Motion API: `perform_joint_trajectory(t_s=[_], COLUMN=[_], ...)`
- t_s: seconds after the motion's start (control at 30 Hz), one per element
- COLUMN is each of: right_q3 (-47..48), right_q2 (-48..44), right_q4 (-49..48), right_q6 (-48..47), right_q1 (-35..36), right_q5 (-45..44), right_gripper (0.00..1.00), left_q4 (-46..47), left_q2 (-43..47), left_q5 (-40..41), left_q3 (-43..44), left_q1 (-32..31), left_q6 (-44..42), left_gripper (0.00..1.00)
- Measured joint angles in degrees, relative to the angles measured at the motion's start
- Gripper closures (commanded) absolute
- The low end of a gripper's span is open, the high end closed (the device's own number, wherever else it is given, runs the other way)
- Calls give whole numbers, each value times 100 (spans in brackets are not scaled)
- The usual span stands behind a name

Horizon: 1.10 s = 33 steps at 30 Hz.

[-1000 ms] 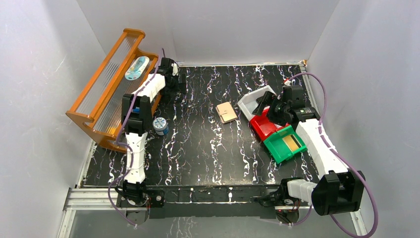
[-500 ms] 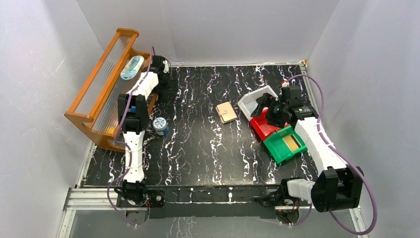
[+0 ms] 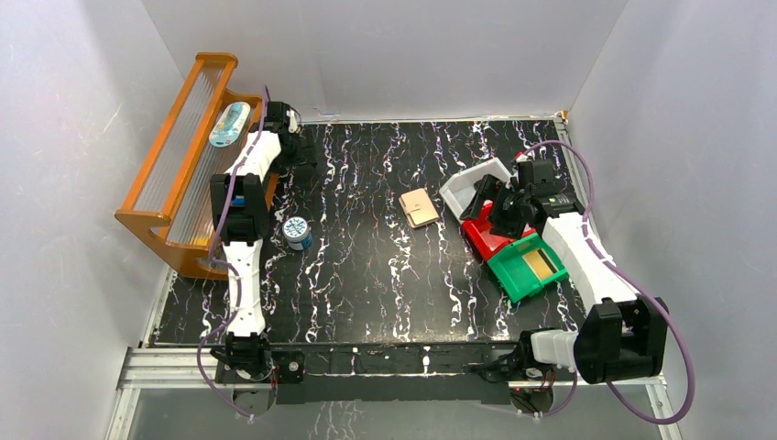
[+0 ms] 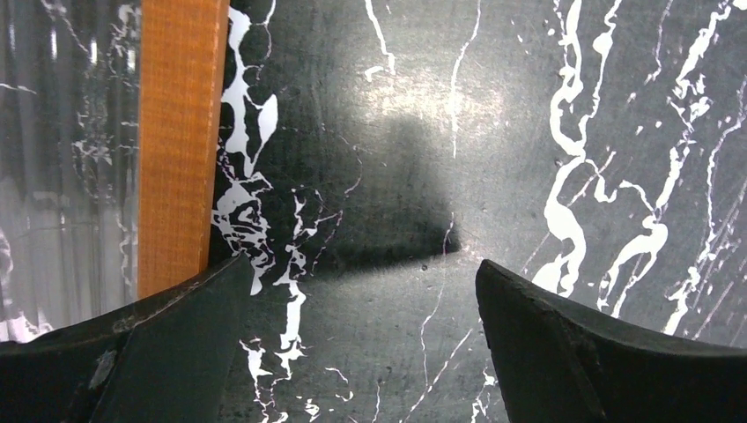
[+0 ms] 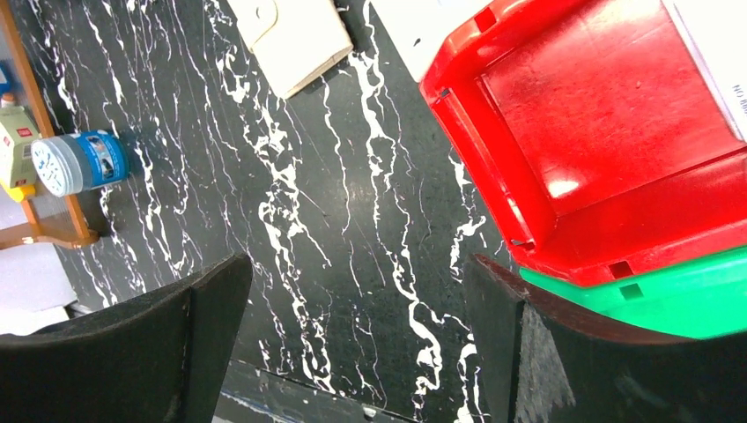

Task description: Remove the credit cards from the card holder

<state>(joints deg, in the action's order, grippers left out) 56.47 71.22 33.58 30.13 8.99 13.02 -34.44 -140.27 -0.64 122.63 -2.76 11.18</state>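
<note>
The card holder (image 3: 419, 207) lies shut on the black marbled table, a small tan wallet with a strap tab, a little right of centre. It also shows at the top of the right wrist view as the card holder (image 5: 295, 35). No credit cards are in view. My right gripper (image 3: 490, 200) hangs open over the bins, to the right of the holder and apart from it. Between the right gripper's (image 5: 357, 264) jaws there is only bare table. My left gripper (image 3: 300, 148) is open at the far left by the orange rack, empty in its own view (image 4: 361, 273).
An orange rack (image 3: 183, 174) with ribbed clear panels stands along the left edge, a pale blue item (image 3: 229, 124) on it. A small blue tin (image 3: 296, 230) lies near its foot. White bin (image 3: 463, 183), red bin (image 3: 476, 240) and green bin (image 3: 508, 270) cluster at right; something flat and tan lies in the green one.
The left arm has swung further left and back, and the orange rack has shifted left with it. The right arm has edged slightly left. The card holder has not moved.
</note>
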Motion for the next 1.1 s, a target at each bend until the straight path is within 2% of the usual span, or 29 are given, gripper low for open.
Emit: perform_joint_trajectory(t_s=[0.3,0.47,0.63,0.83,1.0,1.1], right_q3=[455,1158,2002,3134,3777,4177], right_q2=[573,1263,2216,3508,4293,4645], right_q4=[63,90,269,457,621,715], right_q6=[-55,-57,-146,-391,-557,-636], right_q1=[157,861,1580,2002,2059,2059], right_q5=[173,-72,-597,-1119,-1379,-1438], right_gripper=[4,6,6,6,9,9], left_q4=[-164,-153,-20,85,136,149], left_q2=[592,1429,2568,3838,4450,4710], left_q5=[-907,-1390,-1853,-2557,-2997,-3075], left_q3=[-501,-1027,-2114,-3665,-4522,-4990], left_q1=[42,37,-70,-643,-1377,-1534], left_q6=[-72,-72,-68,-31,-42,28], left_gripper=[2,2,2,2,2,2])
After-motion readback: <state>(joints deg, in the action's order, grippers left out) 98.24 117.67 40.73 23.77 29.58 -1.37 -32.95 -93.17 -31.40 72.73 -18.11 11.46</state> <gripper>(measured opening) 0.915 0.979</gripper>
